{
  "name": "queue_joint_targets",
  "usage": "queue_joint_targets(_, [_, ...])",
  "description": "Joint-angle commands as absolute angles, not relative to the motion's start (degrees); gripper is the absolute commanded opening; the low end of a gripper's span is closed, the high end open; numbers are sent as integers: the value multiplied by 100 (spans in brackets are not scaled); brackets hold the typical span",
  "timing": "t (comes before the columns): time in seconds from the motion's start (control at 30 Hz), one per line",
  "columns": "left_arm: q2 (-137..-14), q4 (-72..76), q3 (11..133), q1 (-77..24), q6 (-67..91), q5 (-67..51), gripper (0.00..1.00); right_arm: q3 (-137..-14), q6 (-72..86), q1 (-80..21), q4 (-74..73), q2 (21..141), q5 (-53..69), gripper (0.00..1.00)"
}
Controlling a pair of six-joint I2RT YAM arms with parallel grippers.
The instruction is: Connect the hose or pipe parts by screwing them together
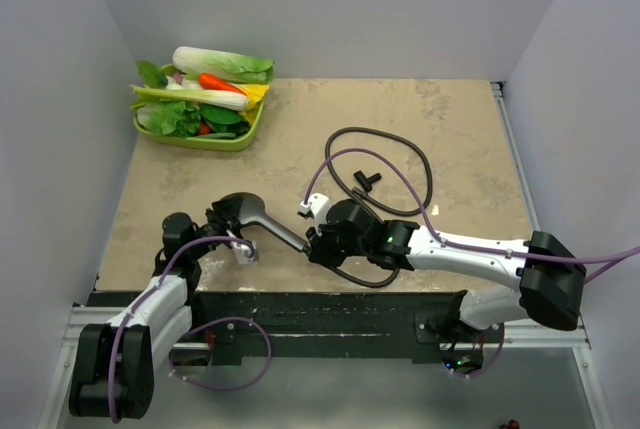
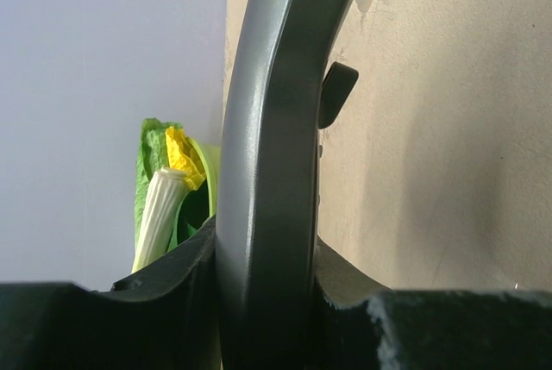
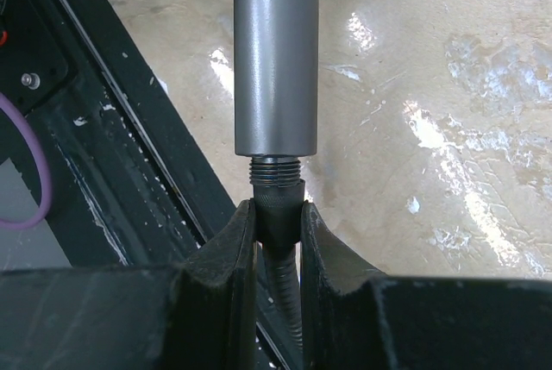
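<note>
The dark grey shower head is held above the front left of the table, its handle pointing right. My left gripper is shut on the shower head; in the left wrist view the grey body fills the gap between both fingers. My right gripper is shut on the hose's knurled end nut. The nut sits at the handle's threaded end, with several threads still bare below the handle. The dark hose loops across the table behind my right arm.
A green tray of toy vegetables stands at the back left corner. A small black T-shaped piece lies inside the hose loop. A purple cable arcs over my right arm. The black rail runs along the near edge. Walls close in on three sides.
</note>
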State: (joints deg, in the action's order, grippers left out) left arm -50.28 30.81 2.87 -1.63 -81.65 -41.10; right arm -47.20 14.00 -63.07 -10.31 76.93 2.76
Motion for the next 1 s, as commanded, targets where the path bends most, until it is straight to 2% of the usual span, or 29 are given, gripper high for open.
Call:
queue_joint_targets(0.0, [-4975,3621,70,-149,-8270,-4421,0,-5054,1310,-6337,-835,7542,220,0])
queue_joint_targets(0.53, [-4808,3550,0,-158,-8736,-4535,0,-5098,1318,-6337,-809,7462,62,0])
queue_joint_targets(0.97, [-4746,3568,44,-158,-8323,-4579,0,-5045,1353,-6337,-335,7629,53,0])
